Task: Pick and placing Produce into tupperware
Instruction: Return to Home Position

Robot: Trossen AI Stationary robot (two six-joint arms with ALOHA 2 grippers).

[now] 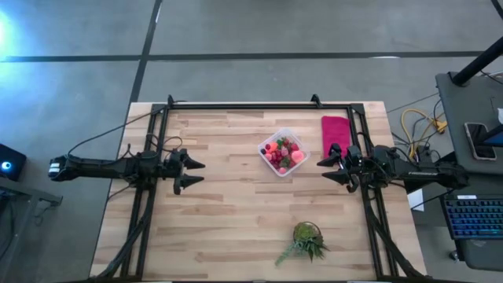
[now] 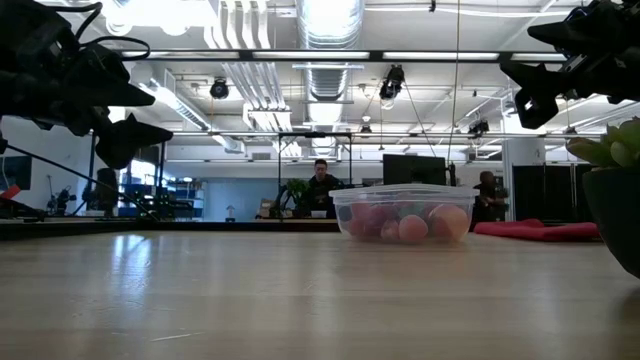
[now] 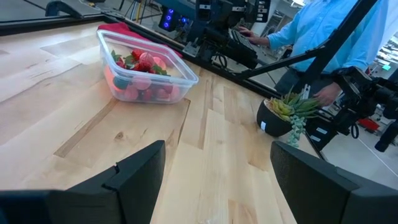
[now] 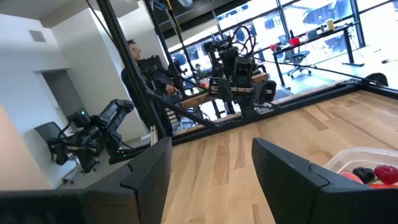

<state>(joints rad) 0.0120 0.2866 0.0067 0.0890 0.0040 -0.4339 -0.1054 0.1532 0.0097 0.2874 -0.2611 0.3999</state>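
The clear tupperware (image 1: pixel 283 152) stands by its base on the wooden table, right of centre toward the far edge, and also shows in the low view (image 2: pixel 403 212) and the left wrist view (image 3: pixel 147 70). The produce (image 1: pixel 284 153), red and pink pieces (image 3: pixel 142 73), lies inside it. My left gripper (image 1: pixel 196 173) hovers open above the table's left part, pointing right. My right gripper (image 1: pixel 324 169) hovers open just right of the tupperware, pointing left. Neither touches anything. A corner of the tupperware (image 4: pixel 367 171) shows in the right wrist view.
A flat magenta cloth (image 1: pixel 335 135) lies right of the tupperware near the far edge. A green spiky plant (image 1: pixel 306 240) in a dark pot (image 3: pixel 277 119) stands near the near edge. A black frame (image 1: pixel 259 104) borders the table. A person in a blue shirt (image 3: pixel 323 28) stands beyond it.
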